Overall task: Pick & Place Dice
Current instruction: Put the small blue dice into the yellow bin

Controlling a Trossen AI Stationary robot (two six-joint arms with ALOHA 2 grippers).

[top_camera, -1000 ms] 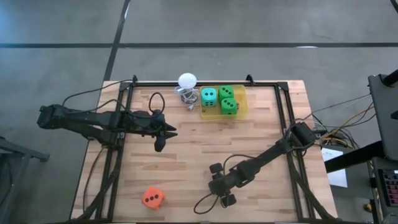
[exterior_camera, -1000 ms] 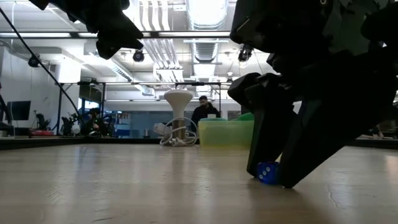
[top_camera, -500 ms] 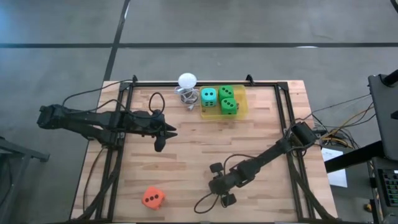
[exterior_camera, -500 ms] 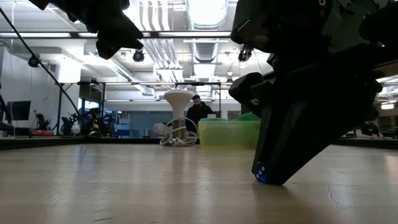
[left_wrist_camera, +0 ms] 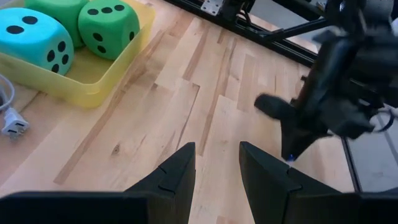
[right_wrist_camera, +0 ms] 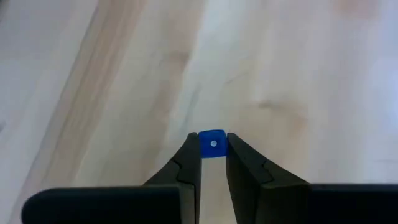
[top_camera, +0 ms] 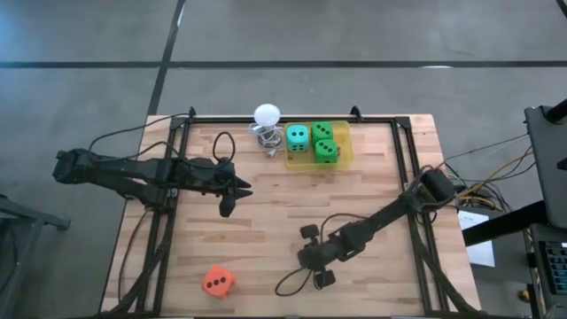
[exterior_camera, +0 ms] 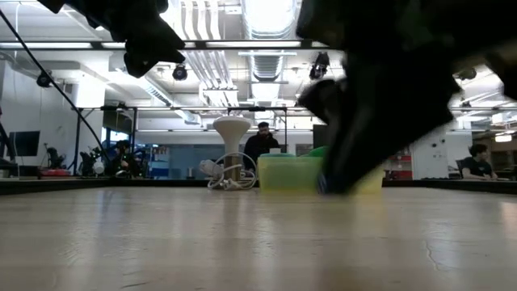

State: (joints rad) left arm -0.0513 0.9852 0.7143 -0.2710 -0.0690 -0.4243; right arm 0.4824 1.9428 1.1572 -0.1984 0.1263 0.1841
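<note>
The wooden surface is ringed by a black frame running along its far edge and down both sides. At the far edge a yellow tray holds three dice: a teal die and two green dice, packed side by side. Just beside the tray stands a white lamp-like thing on a wood-coloured base, with a coiled cable at its foot. The orange die lies alone near the front left corner, well apart from everything else and close to the left frame rail. The right hand hangs over the front middle of the surface, its fingers clamped on a small blue die with one white pip facing the wrist camera; in the low view the arm shows as a dark blur and nothing beneath it rests on the wood. The left hand hovers over the left middle of the surface, fingers apart and holding nothing, pointed to the right. Between the two hands and the tray the wood lies bare, giving the widest open stretch across the centre; the right arm's own black cable loops near the right hand. No brand, label or writing can be read on any of these things; the only marks are the pips on the dice.
</note>
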